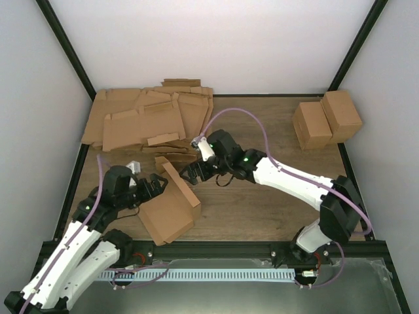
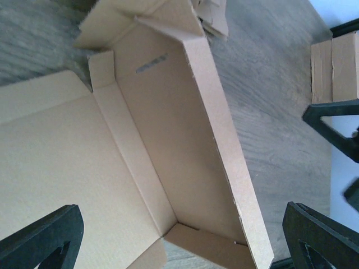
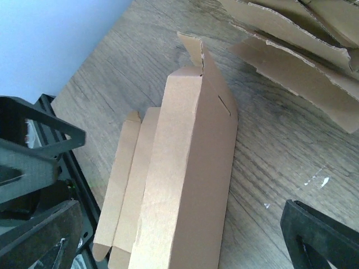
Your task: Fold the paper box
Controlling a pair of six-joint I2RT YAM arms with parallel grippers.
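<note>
We see the half-folded plain brown cardboard paper box [image 1: 171, 208] on the wooden counter [image 1: 262, 203], front-left, one long wall raised. Both released: left gripper [image 1: 156, 184] and right gripper [image 1: 188, 174], jaws spread wide, close beside it.

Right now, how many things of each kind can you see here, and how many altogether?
Half-folded box: 1
Closed boxes: 2
Pile of flat cardboard sheets: 1 (the sheets overlap too much to count)
Robot arms: 2
Total: 6
</note>
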